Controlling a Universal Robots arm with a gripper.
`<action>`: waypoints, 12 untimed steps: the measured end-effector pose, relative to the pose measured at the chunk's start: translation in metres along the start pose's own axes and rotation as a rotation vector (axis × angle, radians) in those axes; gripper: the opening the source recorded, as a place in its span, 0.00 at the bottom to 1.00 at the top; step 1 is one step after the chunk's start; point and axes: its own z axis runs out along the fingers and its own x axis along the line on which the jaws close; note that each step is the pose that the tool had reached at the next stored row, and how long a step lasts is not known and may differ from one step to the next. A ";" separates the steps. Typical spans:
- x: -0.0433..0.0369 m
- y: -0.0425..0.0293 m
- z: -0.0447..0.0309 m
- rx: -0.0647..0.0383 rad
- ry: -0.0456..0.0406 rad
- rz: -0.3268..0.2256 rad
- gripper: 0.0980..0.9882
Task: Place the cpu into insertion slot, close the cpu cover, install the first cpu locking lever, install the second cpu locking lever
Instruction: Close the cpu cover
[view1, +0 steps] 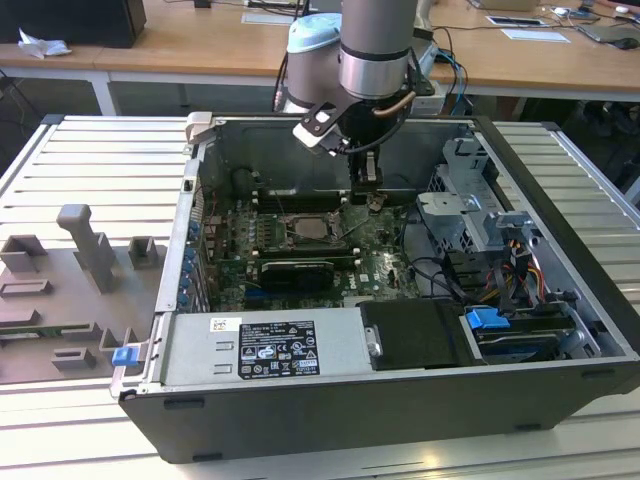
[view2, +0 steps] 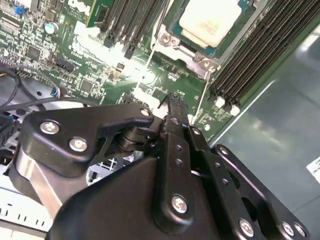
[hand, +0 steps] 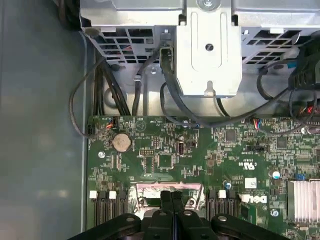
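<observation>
Right now we are hovering the gripper (view1: 367, 196) low over the motherboard (view1: 385, 262), its jaws pressed together and gripping nothing; the cpu (view2: 209, 20) is sitting in the insertion slot (view2: 173, 43), just beside the tool toward the exterior view's left, its pale face turned up.

One arm (view1: 377, 50) carries one gripper (hand: 172, 197) with two fingers (hand: 166, 205), pressed together. Just beyond their tips lies one cpu (view2: 210, 20) on one motherboard (hand: 165, 150). Farther from the gripper sit one coin cell (hand: 121, 142), one finned heatsink (hand: 302, 200) and one drive cage (view1: 460, 215).
</observation>
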 end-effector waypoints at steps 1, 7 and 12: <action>-0.0001 0.0073 0.0003 0.001 -0.0010 0.000 0.01; 0.0000 0.0254 0.0015 0.005 -0.0009 0.000 0.01; -0.0001 0.0355 0.0033 0.006 -0.0009 0.000 0.01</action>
